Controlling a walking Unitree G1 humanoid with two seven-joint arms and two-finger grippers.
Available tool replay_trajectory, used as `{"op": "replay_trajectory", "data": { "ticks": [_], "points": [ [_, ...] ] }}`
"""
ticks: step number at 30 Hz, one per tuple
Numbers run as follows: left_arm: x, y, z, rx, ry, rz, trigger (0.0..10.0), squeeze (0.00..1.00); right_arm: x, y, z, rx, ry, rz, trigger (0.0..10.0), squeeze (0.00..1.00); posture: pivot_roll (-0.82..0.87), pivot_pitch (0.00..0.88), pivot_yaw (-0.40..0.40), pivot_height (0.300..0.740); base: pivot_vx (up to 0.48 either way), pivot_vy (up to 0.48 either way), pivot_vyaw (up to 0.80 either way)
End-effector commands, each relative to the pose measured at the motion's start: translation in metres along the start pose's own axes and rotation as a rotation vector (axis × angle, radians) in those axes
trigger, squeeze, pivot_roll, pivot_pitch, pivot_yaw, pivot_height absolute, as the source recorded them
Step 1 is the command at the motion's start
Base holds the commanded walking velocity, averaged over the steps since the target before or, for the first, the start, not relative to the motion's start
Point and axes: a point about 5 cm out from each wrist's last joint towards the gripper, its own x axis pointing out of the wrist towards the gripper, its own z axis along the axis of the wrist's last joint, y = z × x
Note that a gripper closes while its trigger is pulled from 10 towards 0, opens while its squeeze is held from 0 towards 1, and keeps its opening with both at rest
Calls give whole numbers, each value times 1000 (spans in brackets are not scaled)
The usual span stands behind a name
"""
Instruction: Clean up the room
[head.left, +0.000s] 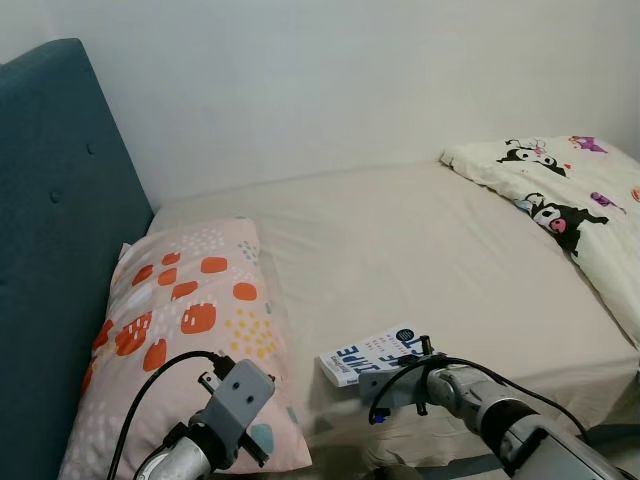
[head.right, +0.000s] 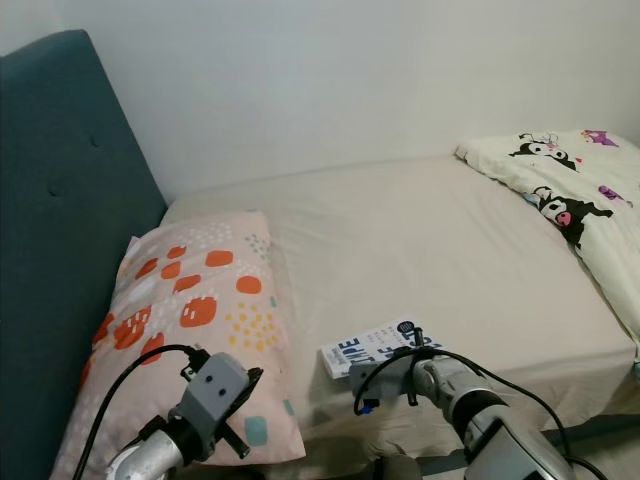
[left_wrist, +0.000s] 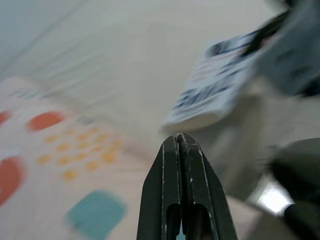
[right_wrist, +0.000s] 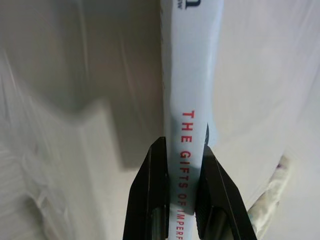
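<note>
Fingers of the right gripper (right_wrist: 178, 172) clamp the spine of the book (head.left: 375, 357) at the near edge of the bed (head.left: 400, 240), apparently to lift it away, while the left gripper (left_wrist: 182, 145), pressed together, hovers idle over the pillow (head.left: 190, 310).

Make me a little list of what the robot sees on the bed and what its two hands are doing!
surface: beige-sheeted bed, teal padded headboard
near headboard: pink pillow with orange spots
far corner: cream cartoon-print blanket
front edge: pale blue paperback book
right gripper: jaws clamped on the book's spine
left gripper: jaws shut, empty, above the pillow's edge
</note>
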Motion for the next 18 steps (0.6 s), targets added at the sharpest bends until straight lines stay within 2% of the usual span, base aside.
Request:
{"op": "replay_trajectory", "data": {
  "ticks": [1, 7, 18],
  "points": [
    [-3, -8, 1, -39, -3, -60, 10000, 0, 2, -6, 10, -35, -32, -17, 10000, 0, -46, 79, -23, 615, 0, 0, 0],
    [-10, -18, 4, -97, -8, -158, 10000, 0, 3, -5, 12, -54, -31, -6, 10000, 0, -44, 80, -27, 615, 0, 0, 0],
    [-7, -18, 6, -92, -12, -168, 10000, 0, 4, -3, 12, -66, -15, -10, 10000, 0, -45, 82, -29, 615, 0, 0, 0]
  ]
}}
